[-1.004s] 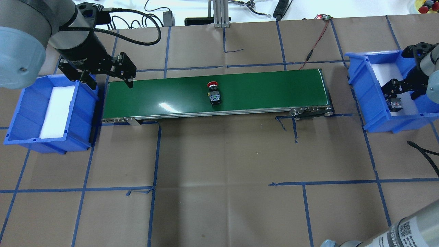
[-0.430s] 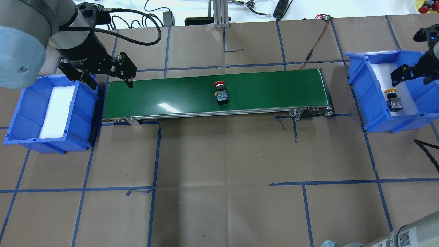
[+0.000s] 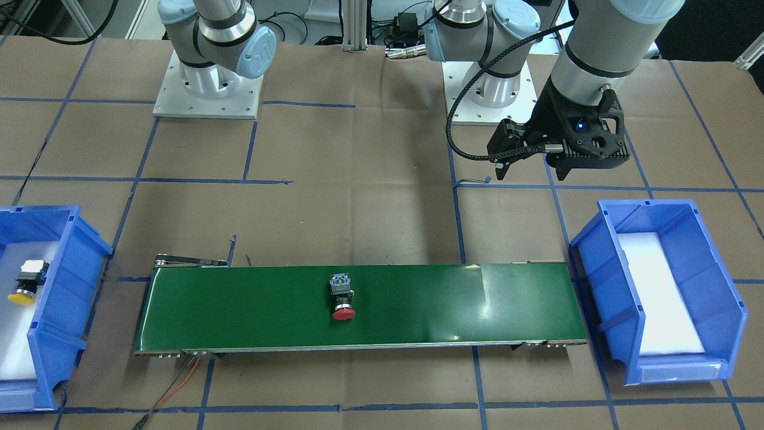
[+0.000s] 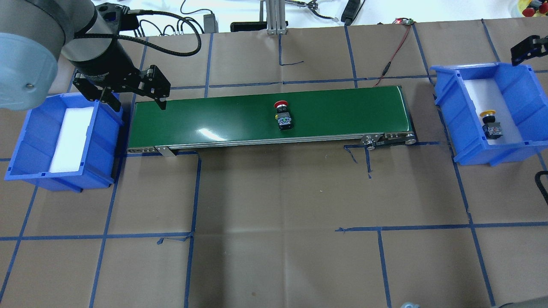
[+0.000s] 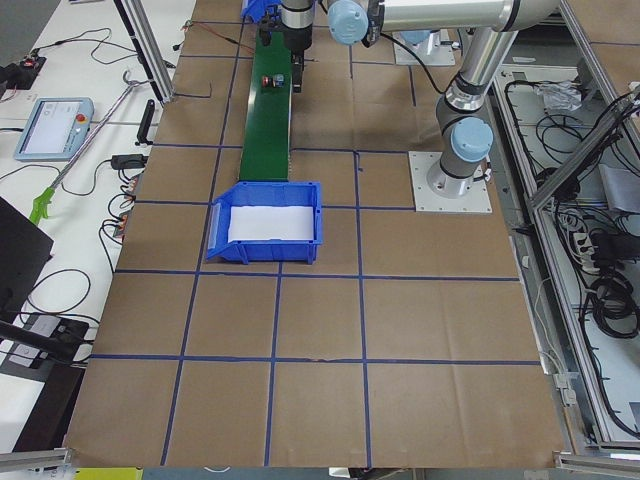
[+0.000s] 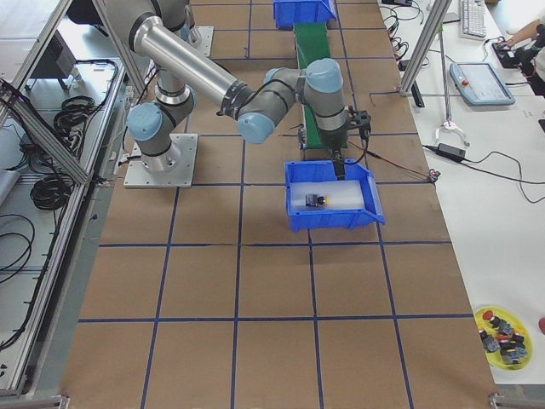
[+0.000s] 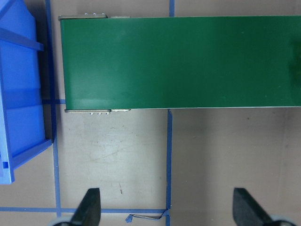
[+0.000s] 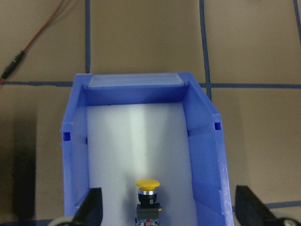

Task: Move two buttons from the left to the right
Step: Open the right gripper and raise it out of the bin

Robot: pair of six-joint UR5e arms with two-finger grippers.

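Note:
The red-capped button (image 4: 283, 115) lies on its side near the middle of the green conveyor belt (image 4: 214, 115); it also shows in the front view (image 3: 342, 298). The yellow-capped button (image 4: 490, 124) lies on the white foam in the right blue bin (image 4: 454, 107), seen close in the right wrist view (image 8: 148, 195). My right gripper (image 8: 169, 212) is open and empty, raised above that bin. My left gripper (image 4: 137, 100) is open and empty, hovering at the belt's left end beside the left blue bin (image 4: 25, 141), which holds only white foam.
A red cable (image 4: 394, 51) runs to the belt's far right corner. An aluminium post (image 4: 274, 17) and cables lie past the table's far edge. A yellow dish with spare buttons (image 6: 502, 332) sits beyond the right bin.
The red button has ridden the belt to the right. My right gripper has lifted up and away from the yellow button, which stays in the right bin. My left arm has not moved.

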